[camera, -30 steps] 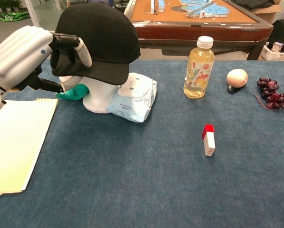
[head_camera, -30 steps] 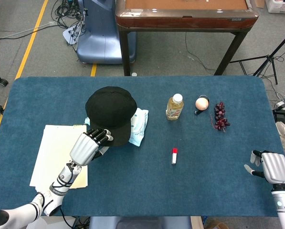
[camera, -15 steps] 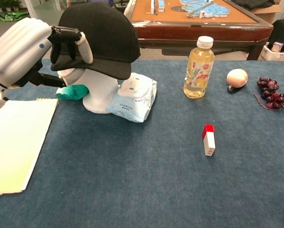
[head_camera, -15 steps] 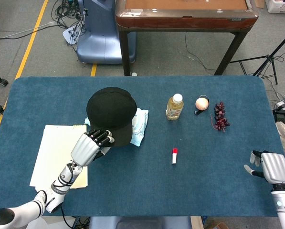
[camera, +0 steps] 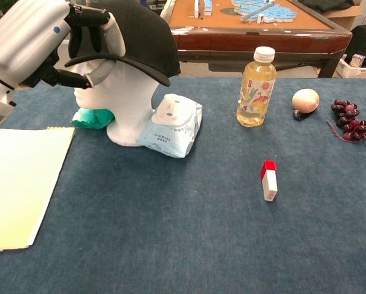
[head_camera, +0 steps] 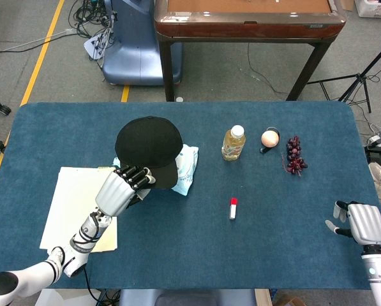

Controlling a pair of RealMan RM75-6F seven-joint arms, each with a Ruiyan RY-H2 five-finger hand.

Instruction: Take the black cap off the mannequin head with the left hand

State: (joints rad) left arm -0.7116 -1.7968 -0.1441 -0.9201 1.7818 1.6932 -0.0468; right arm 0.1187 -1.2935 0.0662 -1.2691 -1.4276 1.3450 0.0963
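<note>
The left hand (camera: pixel 32 40) is gripping the brim of the black cap (camera: pixel 133 30), which is sitting tilted on the mannequin head (camera: pixel 124 92); light and soft-crowned, it should lift best by that stiffer brim, while the right hand (head_camera: pixel 362 223) is resting empty, fingers apart.

Grey floor (head_camera: pixel 43 25), yellow line (head_camera: pixel 40 57), wooden table (head_camera: pixel 247 19).

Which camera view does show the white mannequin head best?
The chest view: the mannequin head shows from the side, white, under the black cap that the left hand grips. In the head view, the cap hides it almost fully.
</note>
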